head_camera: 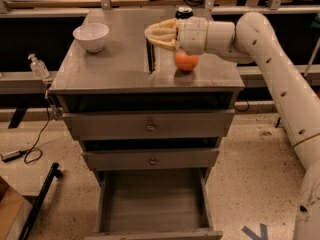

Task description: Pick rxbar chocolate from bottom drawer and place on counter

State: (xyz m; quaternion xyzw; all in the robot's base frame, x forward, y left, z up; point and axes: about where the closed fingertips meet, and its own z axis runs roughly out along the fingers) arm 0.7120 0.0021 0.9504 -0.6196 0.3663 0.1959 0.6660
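My gripper (156, 38) is over the middle of the counter (110, 71), its pale fingers pointing left. It is opening around the rxbar chocolate (150, 58), a dark flat bar on end, with its lower end at or just above the counter surface. The bar stands just left of an orange (186, 62). The bottom drawer (152, 204) is pulled out below, and its plain grey floor shows nothing on it.
A white bowl (91, 36) sits at the counter's back left. A dark can (184, 12) stands at the back edge, behind my wrist. The two upper drawers with knobs are closed. A small clear bottle (38, 66) sits on the rail at left. Cables lie on the floor at left.
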